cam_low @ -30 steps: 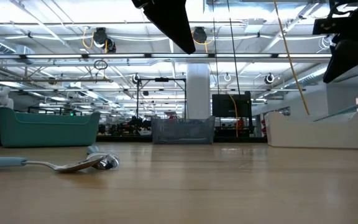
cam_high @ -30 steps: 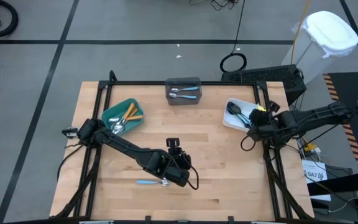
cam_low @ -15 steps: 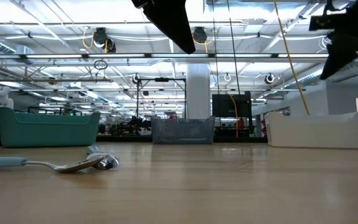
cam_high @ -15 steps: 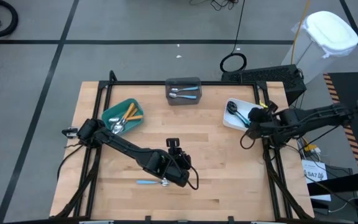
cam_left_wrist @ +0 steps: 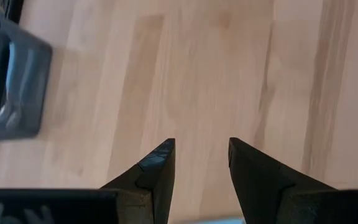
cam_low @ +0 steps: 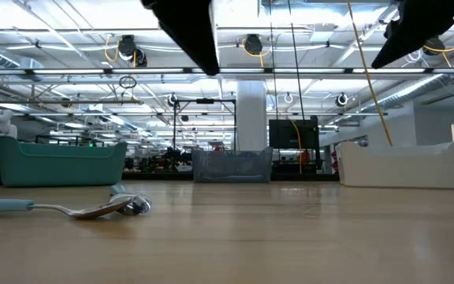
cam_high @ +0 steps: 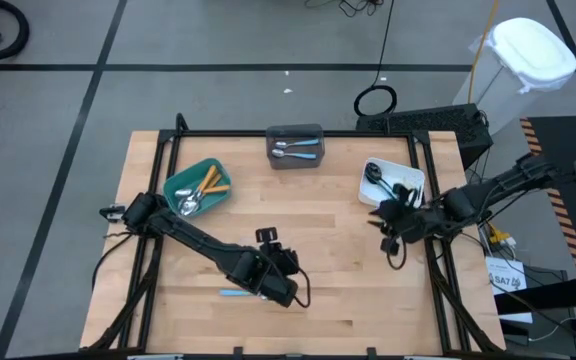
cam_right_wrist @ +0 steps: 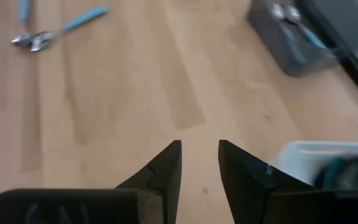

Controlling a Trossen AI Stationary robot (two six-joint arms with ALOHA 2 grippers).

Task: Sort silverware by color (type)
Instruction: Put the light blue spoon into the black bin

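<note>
Silverware [cam_high: 236, 293] near the desk's [cam_high: 338, 300] front edge could skid away if the empty, parted left hand [cam_left_wrist: 199, 163] descends off-centre.

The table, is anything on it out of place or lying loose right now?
Yes. Blue-handled silverware lies loose on the bare wooden table, outside all three bins, beside the left claw. In the right wrist view it looks like two pieces. Nothing looks spilled or damaged.

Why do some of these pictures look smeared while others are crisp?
Left wrist view: the grey bin is streaked by motion blur. Right wrist view: the white bin is soft too. Low view: the blue-handled spoon is sharp, the arms overhead dark against ceiling lights.
</note>
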